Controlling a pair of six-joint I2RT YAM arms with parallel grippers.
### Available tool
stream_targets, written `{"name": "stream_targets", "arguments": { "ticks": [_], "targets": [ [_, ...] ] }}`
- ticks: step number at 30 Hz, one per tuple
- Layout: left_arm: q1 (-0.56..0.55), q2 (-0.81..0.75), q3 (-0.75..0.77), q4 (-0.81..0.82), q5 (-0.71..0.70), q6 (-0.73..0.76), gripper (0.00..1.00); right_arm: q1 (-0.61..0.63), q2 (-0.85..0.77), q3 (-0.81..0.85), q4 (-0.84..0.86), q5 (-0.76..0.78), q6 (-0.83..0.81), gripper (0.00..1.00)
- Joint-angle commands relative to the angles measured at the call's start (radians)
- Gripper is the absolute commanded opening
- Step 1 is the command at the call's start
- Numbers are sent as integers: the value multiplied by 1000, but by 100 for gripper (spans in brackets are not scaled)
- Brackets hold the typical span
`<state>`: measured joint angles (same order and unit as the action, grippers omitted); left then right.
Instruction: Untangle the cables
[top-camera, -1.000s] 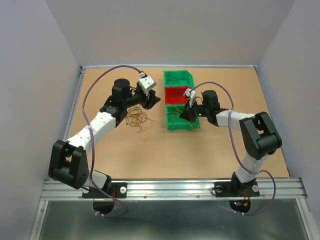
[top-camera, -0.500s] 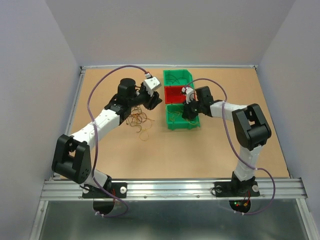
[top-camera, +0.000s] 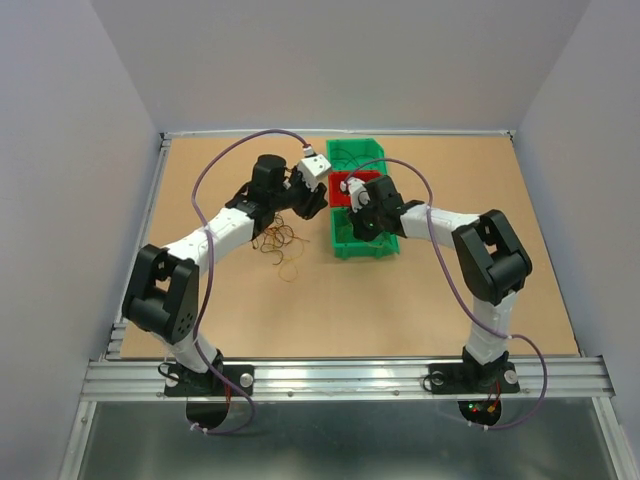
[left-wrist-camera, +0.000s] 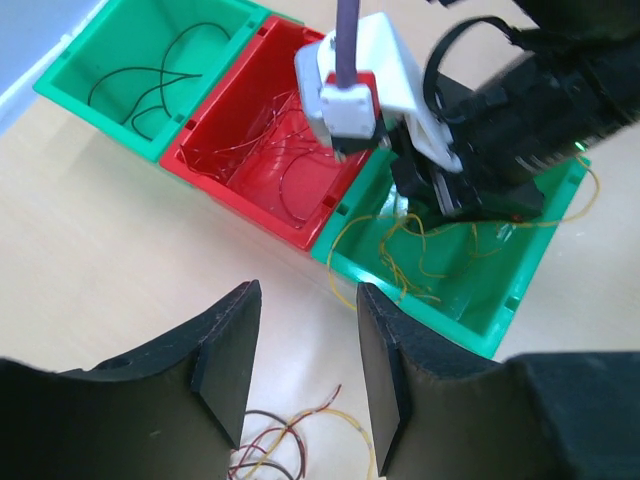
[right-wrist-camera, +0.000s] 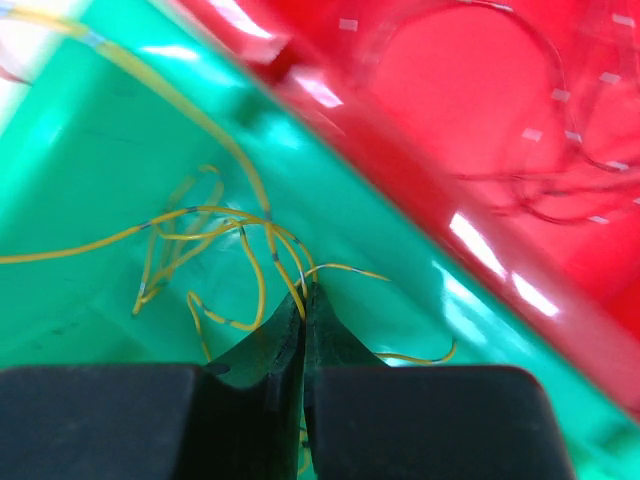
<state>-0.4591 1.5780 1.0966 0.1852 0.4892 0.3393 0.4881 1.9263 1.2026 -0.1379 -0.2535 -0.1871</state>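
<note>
cables (top-camera: 279, 240): loose tangle on the bench (top-camera: 400, 300), just beneath the left pincer (left-wrist-camera: 305, 375), half open and empty; left arm nearer. right pincer (right-wrist-camera: 303, 300) pinched tight on a yellow strand (right-wrist-camera: 262, 215) inside the near green bin (right-wrist-camera: 90, 150).

Three bins stand in a touching row on the table (top-camera: 450, 300), right of centre: far bin (left-wrist-camera: 80, 85), mid bin (left-wrist-camera: 250, 100), near bin (left-wrist-camera: 480, 300). Cables (left-wrist-camera: 420, 250) lie in each. A loose heap (top-camera: 280, 245) lies on the table just left of the near bin. The left gripper (left-wrist-camera: 305, 330) hangs above the table between heap and bins. The right gripper (right-wrist-camera: 303, 300) is down in the near bin among its cables.
</note>
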Motion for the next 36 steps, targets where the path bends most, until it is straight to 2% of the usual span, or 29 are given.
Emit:
{"name": "stream_targets", "arguments": {
  "ticks": [1, 8, 14, 18, 26, 34, 36],
  "targets": [
    [-10, 49, 77, -10, -20, -3, 53, 62, -1, 51, -57, 46, 23, 4],
    [8, 102, 114, -23, -116, -40, 46, 108, 57, 96, -55, -13, 57, 3],
    [28, 63, 97, -26, -100, -63, 46, 113, 33, 74, -17, 54, 110, 5],
    [69, 34, 98, -50, -23, -97, 47, 113, -9, 46, 6, 42, 121, 10],
    [89, 114, 213, -295, 210, -94, 50, 113, 3, 49, 6, 71, 127, 13],
    [63, 125, 190, -348, 242, -72, 50, 113, -4, 45, 7, 88, 135, 18],
    [50, 138, 194, -349, 210, -72, 50, 113, -10, 41, 8, 85, 136, 18]
  ]
}}
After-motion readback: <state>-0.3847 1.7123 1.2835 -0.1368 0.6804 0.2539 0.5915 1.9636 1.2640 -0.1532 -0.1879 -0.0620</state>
